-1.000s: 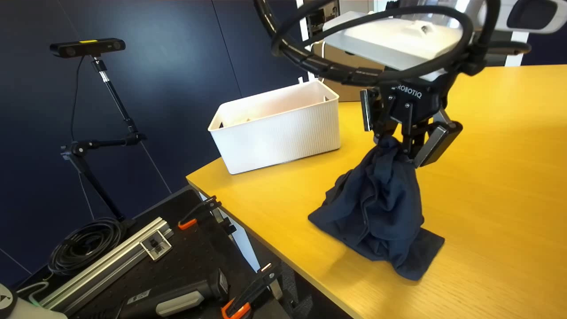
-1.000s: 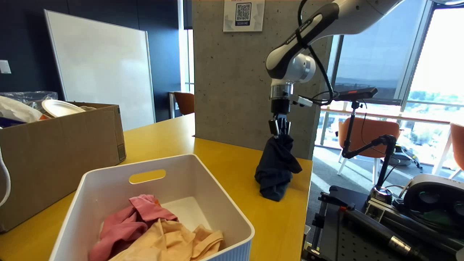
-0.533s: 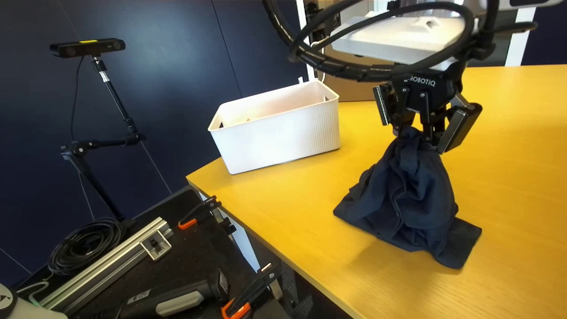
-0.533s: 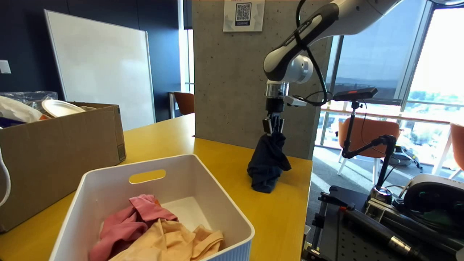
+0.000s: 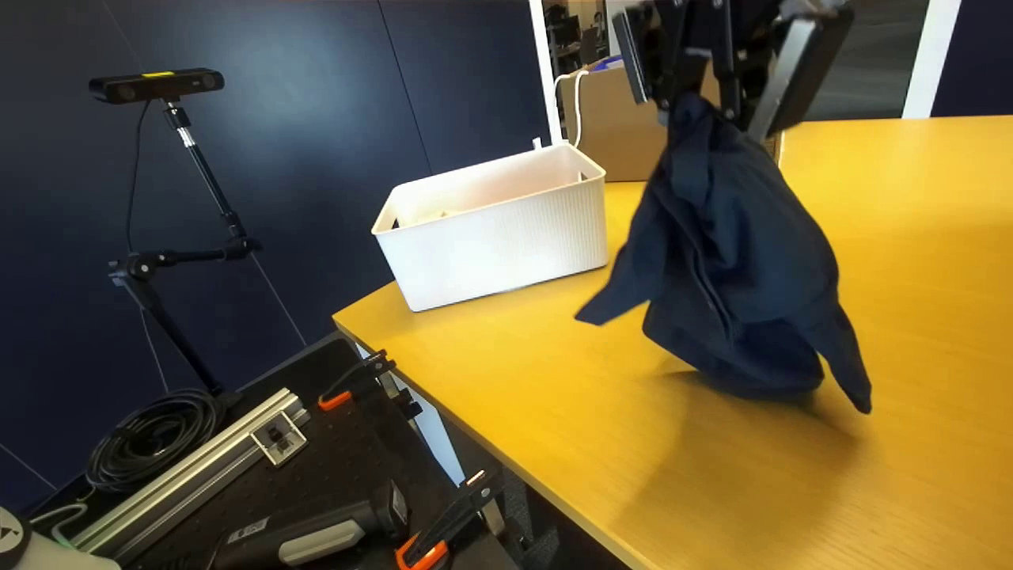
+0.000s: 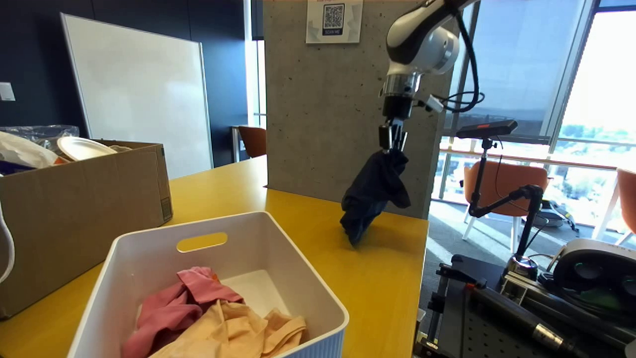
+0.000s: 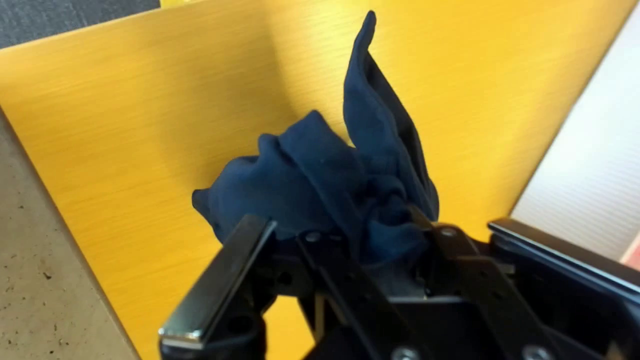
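One dark navy cloth (image 5: 736,261) hangs from the jaws at the end of the robot arm (image 6: 422,44). The jaws are nearly together, kept slightly apart by the gathered fabric pinched at their tips; they have hold of the cloth by its top, and the rest drops below in loose folds. In the wrist view the bunched fabric fills the space between the tips, and a narrow corner of it reaches out past them. The cloth is over the yellow bench (image 5: 514,380) and throws a shadow on it; whether its lowest fold touches the surface, I cannot tell.

Apart from the cloth, a white bin (image 5: 498,245) with ribbed sides stands on the bench. In an exterior view its inside shows a pink cloth (image 6: 169,318) and a peach cloth (image 6: 228,330), crumpled and touching. Near the bin is a cardboard box (image 6: 99,209), a pale plate (image 6: 84,147) showing at its top. A concrete pillar (image 6: 318,119) rises behind the navy cloth in that view. Just beside the bench, a black platform (image 5: 356,451) carries a metal rail (image 5: 198,475), a coiled cable (image 5: 158,435) and a jointed stand (image 5: 142,266) topped by a camera (image 5: 158,85).
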Motion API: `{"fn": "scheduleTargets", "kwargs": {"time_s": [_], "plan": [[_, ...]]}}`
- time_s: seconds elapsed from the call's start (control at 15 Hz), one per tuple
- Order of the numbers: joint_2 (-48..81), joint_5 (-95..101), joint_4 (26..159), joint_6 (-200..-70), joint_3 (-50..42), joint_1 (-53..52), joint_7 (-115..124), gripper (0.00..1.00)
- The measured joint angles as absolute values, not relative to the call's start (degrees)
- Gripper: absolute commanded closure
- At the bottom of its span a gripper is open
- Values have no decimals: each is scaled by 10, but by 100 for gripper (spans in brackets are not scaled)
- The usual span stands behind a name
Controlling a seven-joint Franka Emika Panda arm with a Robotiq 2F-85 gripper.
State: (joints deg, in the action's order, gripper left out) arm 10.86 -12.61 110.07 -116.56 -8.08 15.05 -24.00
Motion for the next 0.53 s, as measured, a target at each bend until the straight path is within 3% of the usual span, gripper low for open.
{"fn": "scheduleTargets", "kwargs": {"time_s": [0.27,0.53], "plan": [[48,-198,1076,-987,-91,174,-317,96],[80,-261,1029,-870,-100,175,-353,96]]}}
